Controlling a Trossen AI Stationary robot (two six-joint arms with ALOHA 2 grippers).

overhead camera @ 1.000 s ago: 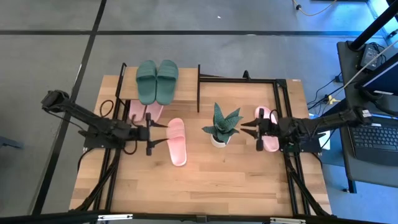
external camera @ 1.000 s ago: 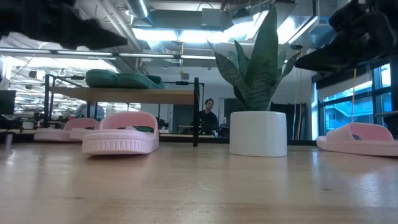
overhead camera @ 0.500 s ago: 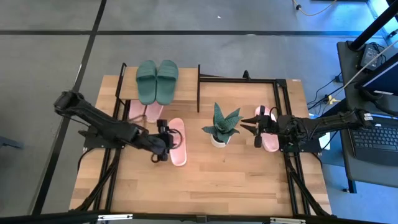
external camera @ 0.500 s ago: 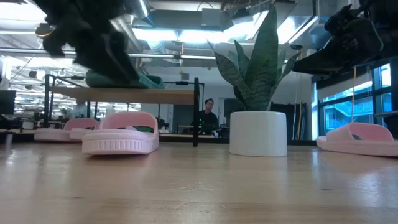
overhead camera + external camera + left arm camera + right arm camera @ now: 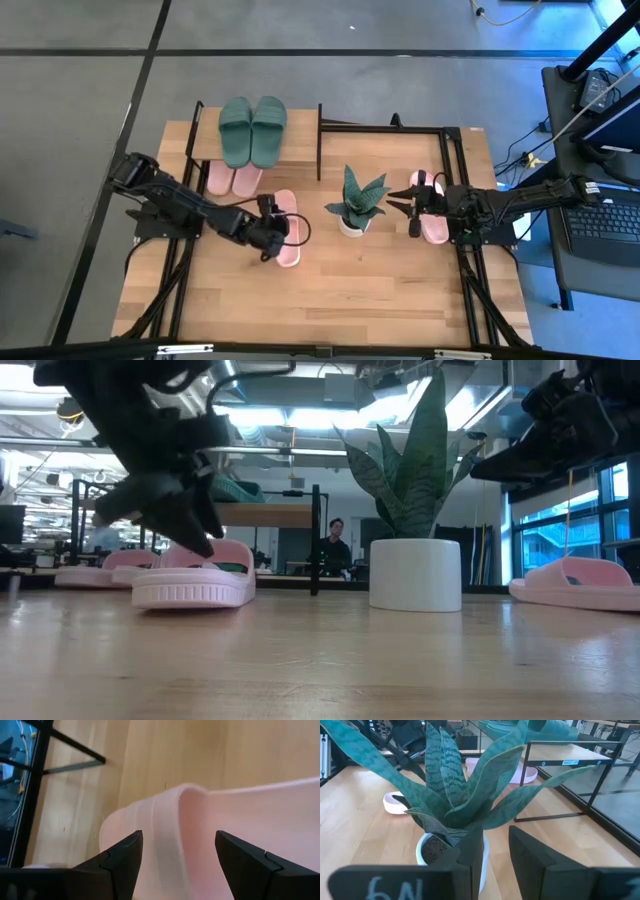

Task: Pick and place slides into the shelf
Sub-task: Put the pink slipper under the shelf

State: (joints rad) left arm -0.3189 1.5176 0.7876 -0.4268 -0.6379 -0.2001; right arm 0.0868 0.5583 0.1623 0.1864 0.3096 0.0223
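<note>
A pale pink slide (image 5: 288, 240) lies flat on the table left of the plant, its strap (image 5: 167, 835) up. My left gripper (image 5: 276, 232) slants down over it, open, one finger on either side of the strap and just above it (image 5: 200, 538); I see no touch. A dark green pair (image 5: 252, 130) sits on the shelf's top board (image 5: 300, 145), and a pink pair (image 5: 233, 178) lies beneath it. Another pink slide (image 5: 434, 228) rests under my right gripper (image 5: 412, 210), which hangs open above the table, pointing at the plant.
A spiky green plant in a white pot (image 5: 354, 203) stands between the two arms, right of the middle slide. The shelf's black legs (image 5: 319, 150) rise at the far left. Bare wood stretches along the table's near side (image 5: 330, 300).
My left gripper has swung out toward the table's right edge and a little nearer, come down and tipped from near level to slanting downward, ending over the middle pink slide's strap. Its fingers have stayed open. The slide has not moved.
</note>
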